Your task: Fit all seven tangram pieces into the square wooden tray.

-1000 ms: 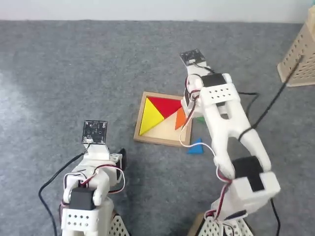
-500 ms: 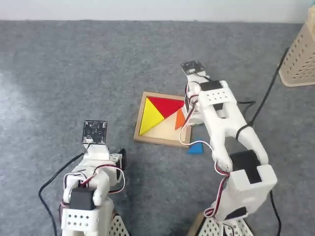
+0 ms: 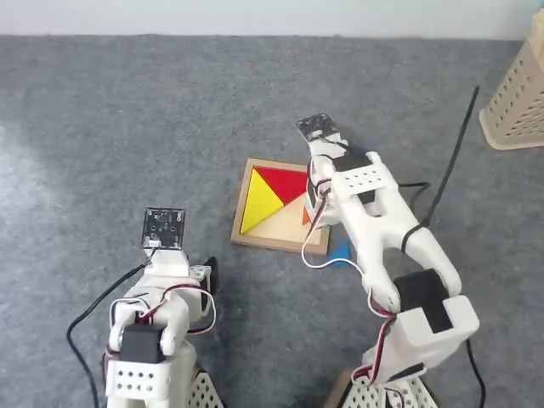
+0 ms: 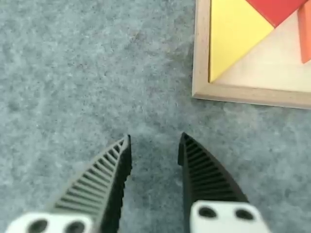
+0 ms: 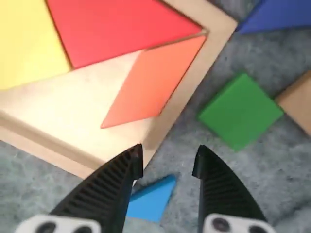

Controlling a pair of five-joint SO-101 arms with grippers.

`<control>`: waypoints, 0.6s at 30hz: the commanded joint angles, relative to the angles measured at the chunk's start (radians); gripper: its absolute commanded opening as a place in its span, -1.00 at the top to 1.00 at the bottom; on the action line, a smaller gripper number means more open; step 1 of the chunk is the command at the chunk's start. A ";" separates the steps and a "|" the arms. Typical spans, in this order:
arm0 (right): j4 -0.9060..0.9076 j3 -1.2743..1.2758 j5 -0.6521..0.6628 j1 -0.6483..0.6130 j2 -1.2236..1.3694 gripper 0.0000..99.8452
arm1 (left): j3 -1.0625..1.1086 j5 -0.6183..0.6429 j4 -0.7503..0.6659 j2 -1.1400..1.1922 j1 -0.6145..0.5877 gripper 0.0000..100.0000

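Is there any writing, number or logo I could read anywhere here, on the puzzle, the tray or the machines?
No text can be read.
The tangram pieces and the wooden tray are plain, with no print on them.
Anything on the small dark boards atop the two arms is too small to read.

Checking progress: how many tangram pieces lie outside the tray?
4, all on the carpet beside the tray: green square, dark blue piece, tan piece, light blue triangle. Others may be hidden.

Grey carpet [image 3: 127,110] — wooden tray [image 3: 272,243], blue triangle [image 3: 340,252]
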 commanded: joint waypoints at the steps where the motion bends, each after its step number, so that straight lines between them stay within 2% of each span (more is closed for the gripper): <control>1: -0.019 -0.005 -0.015 -0.015 -0.053 0.63 | -0.002 0.006 -0.006 -0.020 -0.003 0.70; 16: -0.054 0.054 -0.018 0.019 -0.051 0.63 | -0.002 0.006 -0.006 -0.020 -0.003 0.70; 18: -0.056 0.049 -0.058 0.019 -0.053 0.63 | -0.002 0.006 -0.006 -0.020 -0.003 0.70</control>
